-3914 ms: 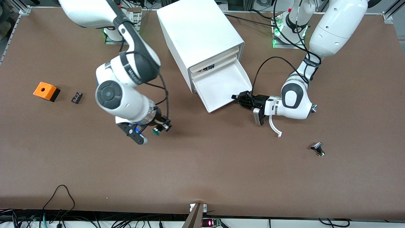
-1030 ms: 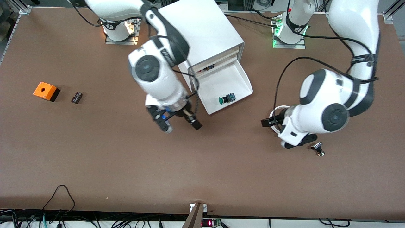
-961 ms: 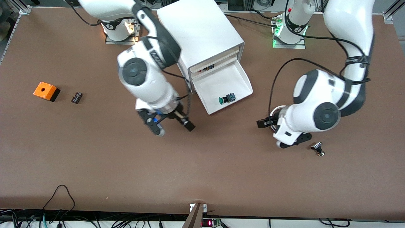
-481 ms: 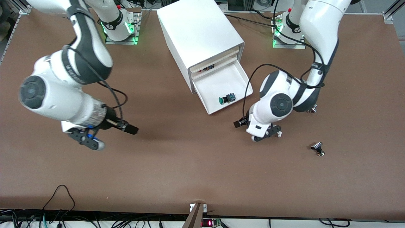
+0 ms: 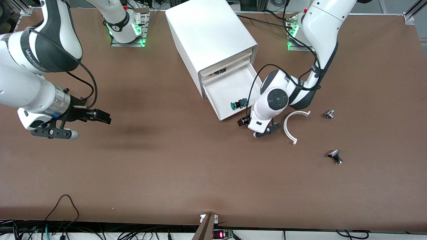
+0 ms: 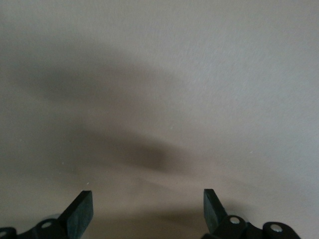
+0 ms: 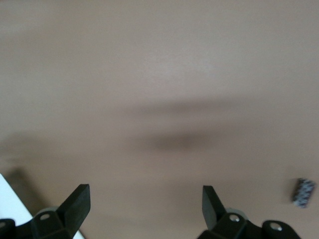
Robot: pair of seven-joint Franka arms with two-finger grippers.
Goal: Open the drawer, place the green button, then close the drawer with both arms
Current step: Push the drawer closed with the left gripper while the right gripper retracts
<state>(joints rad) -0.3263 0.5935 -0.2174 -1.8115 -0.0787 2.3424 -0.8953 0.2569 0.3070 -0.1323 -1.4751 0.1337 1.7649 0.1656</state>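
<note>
The white cabinet [image 5: 213, 36] stands at the table's middle, and its lowest drawer [image 5: 227, 90] is pulled out. The green-capped button [image 5: 238, 104] lies in the drawer near its front. My left gripper [image 5: 242, 121] is open and empty, low by the drawer's sloped front at its corner. In the left wrist view my left gripper [image 6: 147, 211] faces a pale shadowed surface that fills the view. My right gripper [image 5: 101, 116] is open and empty over bare table toward the right arm's end. It also shows in the right wrist view [image 7: 144, 204].
A white curved piece [image 5: 295, 125] lies beside the left arm's wrist. Two small black-and-silver parts [image 5: 329, 114] [image 5: 335, 156] lie toward the left arm's end. Another small dark part [image 7: 302, 191] shows in the right wrist view. The orange box is hidden.
The button, once in my right gripper, now lies in the drawer. My right arm has swung away toward its end of the table. My left gripper has moved up to the drawer's front.
</note>
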